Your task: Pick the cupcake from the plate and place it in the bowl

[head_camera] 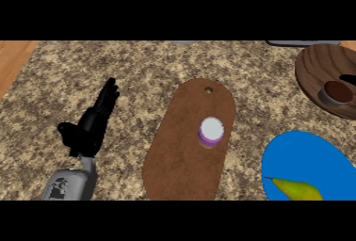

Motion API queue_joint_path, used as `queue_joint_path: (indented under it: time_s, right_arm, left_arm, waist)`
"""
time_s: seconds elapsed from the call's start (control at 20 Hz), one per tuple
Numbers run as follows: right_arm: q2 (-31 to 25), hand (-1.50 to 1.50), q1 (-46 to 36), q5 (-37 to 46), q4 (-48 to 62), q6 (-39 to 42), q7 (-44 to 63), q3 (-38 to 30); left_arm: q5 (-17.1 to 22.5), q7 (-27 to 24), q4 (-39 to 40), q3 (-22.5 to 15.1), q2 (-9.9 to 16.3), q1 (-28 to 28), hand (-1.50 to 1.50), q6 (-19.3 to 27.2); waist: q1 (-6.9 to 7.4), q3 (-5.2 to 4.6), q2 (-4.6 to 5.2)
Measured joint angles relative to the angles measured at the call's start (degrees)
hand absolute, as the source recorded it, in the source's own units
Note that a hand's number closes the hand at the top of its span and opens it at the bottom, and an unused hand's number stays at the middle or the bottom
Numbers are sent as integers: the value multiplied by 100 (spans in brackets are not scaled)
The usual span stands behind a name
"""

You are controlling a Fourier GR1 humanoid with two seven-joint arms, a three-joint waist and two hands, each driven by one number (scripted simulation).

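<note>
A dark brown cupcake (338, 91) in a grey wrapper sits on a round wooden plate (316, 70) at the far right, partly cut off by the view's edge. A blue bowl (306, 157) lies at the near right with a yellow-green pear (299, 189) in it. My left hand (93, 123) hovers over the counter at the left, fingers straight and pointing away from me, holding nothing. It is far from both the plate and the bowl. Of my right hand only a black fingertip shows, at the right edge by the cupcake.
A long brown cutting board (188, 155) lies in the middle, carrying a small white-topped, purple-sided object (211, 131). The counter top (139, 66) is speckled stone, and a wooden strip (14, 59) runs along its left edge.
</note>
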Motion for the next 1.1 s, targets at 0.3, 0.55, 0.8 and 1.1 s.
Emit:
queue_joint_path:
  time_s: [0.3,0.55,0.8,1.1]
  right_arm:
    - [-321,-150,-149,-493,115,369,108,-399]
    - [-688,-150,56,-943,210,1116,88,-711]
    - [-858,-150,500,-1312,208,1813,-203,-885]
    - [-1049,-150,875,-1564,145,2515,-451,-878]
  left_arm:
    - [-3,39,-176,-34,-12,173,0,0]
    - [-41,-21,-43,29,-11,111,0,54]
    - [-39,65,-163,42,10,161,0,52]
    - [-91,17,-54,0,-70,124,0,94]
  waist:
    - [-34,-7,-28]
    - [-110,-11,-44]
    - [-138,-11,-59]
    - [-141,-13,-60]
